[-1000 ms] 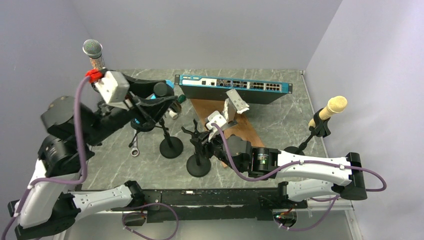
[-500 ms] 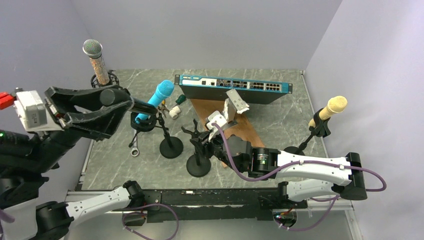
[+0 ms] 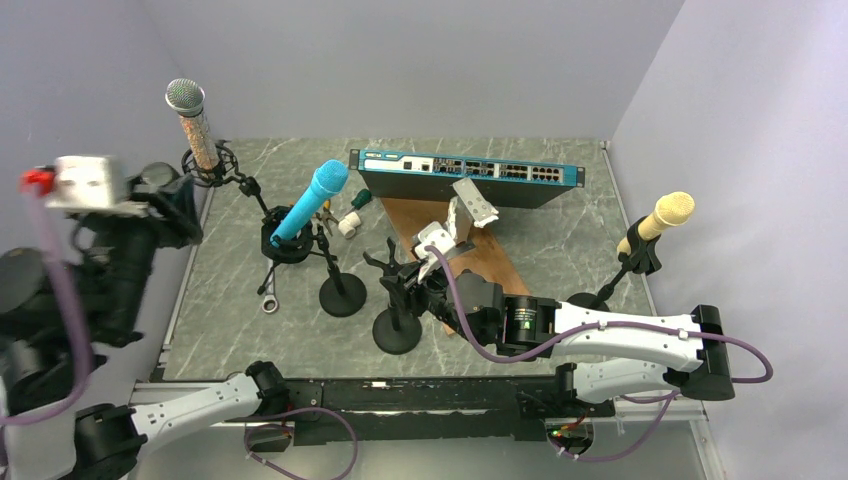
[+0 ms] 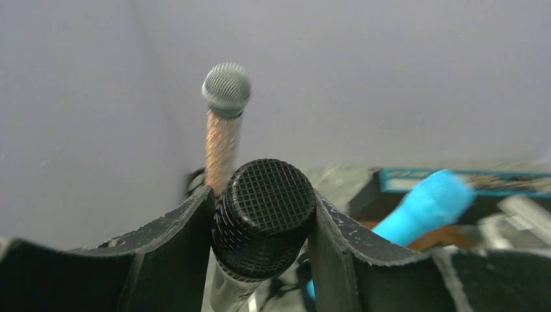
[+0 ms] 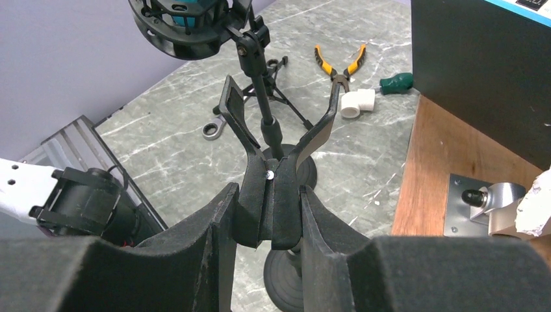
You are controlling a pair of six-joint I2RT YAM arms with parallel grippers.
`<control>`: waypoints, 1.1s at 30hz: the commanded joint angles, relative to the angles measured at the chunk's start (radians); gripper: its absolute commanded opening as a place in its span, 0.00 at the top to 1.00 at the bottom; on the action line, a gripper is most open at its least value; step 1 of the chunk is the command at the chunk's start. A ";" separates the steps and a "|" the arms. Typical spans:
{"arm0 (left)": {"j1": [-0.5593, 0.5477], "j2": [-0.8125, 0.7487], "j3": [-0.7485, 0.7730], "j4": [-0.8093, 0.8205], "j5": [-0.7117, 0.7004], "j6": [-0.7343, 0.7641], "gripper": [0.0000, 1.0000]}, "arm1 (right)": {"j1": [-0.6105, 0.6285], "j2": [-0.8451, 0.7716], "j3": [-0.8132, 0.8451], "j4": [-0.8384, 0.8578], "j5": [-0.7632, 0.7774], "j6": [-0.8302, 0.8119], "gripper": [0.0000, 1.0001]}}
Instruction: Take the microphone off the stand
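So the left gripper (image 4: pixel 262 198) has its 2 dark, scuffed fingers (image 4: pixel 175 237) pinched tight on the microphone (image 4: pixel 261 227). It's a black one with a round, cross-hatched mesh head on a slimmer silvery-grey body, and it fills the middle of the left wrist view. It's already off the stand, up at the far left by the wall. From above we can honestly only pick out its round dark head between the fingers, and its lower body is cut off at the frame edge. Over on the right, the right gripper (image 5: pixel 268 218) has foam-looking pads (image 5: pixel 208 266) pressed together on the clip (image 5: pixel 269 195), a black plastic fork with 2 flared prongs, sitting empty. Its stand (image 3: pixel 397 325) is a thin black pole on a round flat base, mostly hidden under the fingers in the wrist view. Around it there's a blue microphone (image 3: pixel 312 200) tilted in a ring mount, a sparkly copper microphone (image 3: pixel 190 120) with a silver mesh top standing upright at the back left, and a cream-yellow microphone (image 3: pixel 662 218) on the right. Behind sits a network switch (image 3: pixel 465 175) with a blue face, plus a wooden board (image 3: pixel 495 262), pliers (image 5: pixel 341 65) and a wrench (image 5: pixel 217 127) on the grey marbled table (image 3: pixel 560 215). The blue one is blurry in the left wrist view.
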 commanded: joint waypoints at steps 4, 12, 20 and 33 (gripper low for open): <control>0.000 0.020 -0.199 0.041 -0.281 0.081 1.00 | 0.002 0.010 -0.015 -0.047 0.013 0.017 1.00; 0.198 0.084 -0.227 -0.096 -0.101 -0.035 1.00 | 0.002 0.020 0.010 -0.064 -0.015 0.021 0.46; 0.607 0.085 -0.358 -0.095 0.173 -0.053 1.00 | 0.001 0.008 0.051 -0.104 -0.025 0.012 0.00; 0.841 0.082 -0.463 -0.070 0.247 -0.134 1.00 | 0.001 -0.117 0.021 -0.126 -0.047 -0.055 0.00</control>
